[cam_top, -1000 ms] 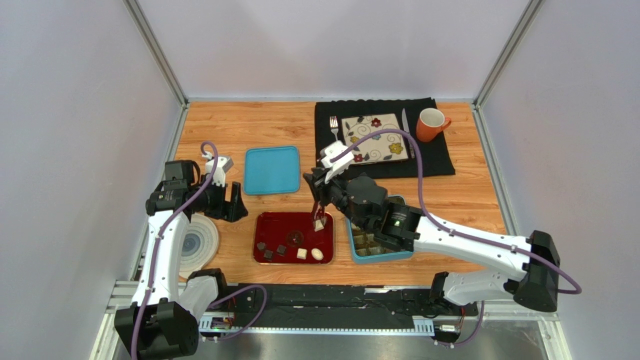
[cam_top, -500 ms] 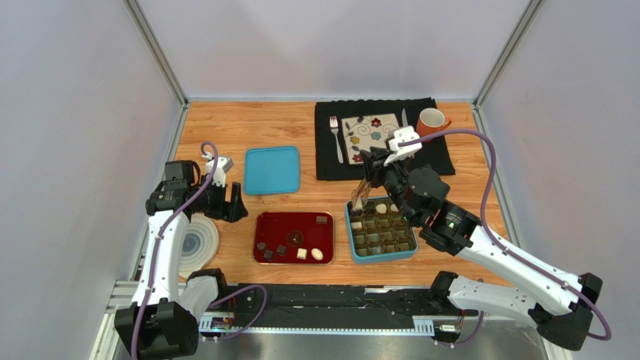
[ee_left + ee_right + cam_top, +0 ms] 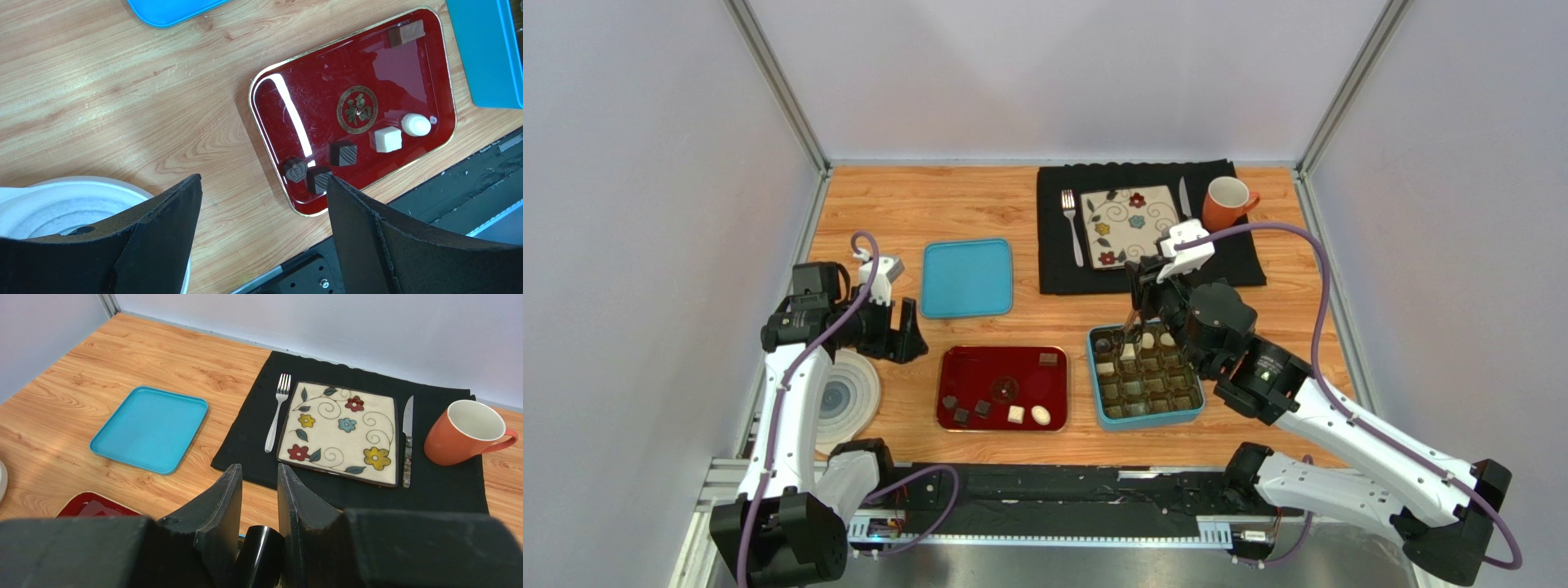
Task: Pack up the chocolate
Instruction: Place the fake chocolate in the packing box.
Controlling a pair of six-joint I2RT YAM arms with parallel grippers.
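Top camera: my right gripper hangs over the far left corner of the blue compartment box, holding tongs that reach down toward the cells. A few pale pieces sit in the box's far row, just beside that gripper. The rest of the chocolate lies loose on the red tray, to the gripper's left. My left gripper sits well apart, left of the tray, near a white dish.

Left wrist camera: the left gripper's fingers are spread wide with nothing between them. Beyond them the tray holds two white pieces, three dark ones and a brown one at its far corner.

Right wrist camera: the fingers stand close, leaving a narrow slot. Through it I see only the black mat and bench, plus the glossy dark handle of the tongs low down. This view doesn't show whether a candy is pinched in the tongs. The blue lid lies ahead and to the left.

I judge this to be the drop-off step at the box. The next move calls for settling over an empty cell and parting the fingers, then going back left to the tray.
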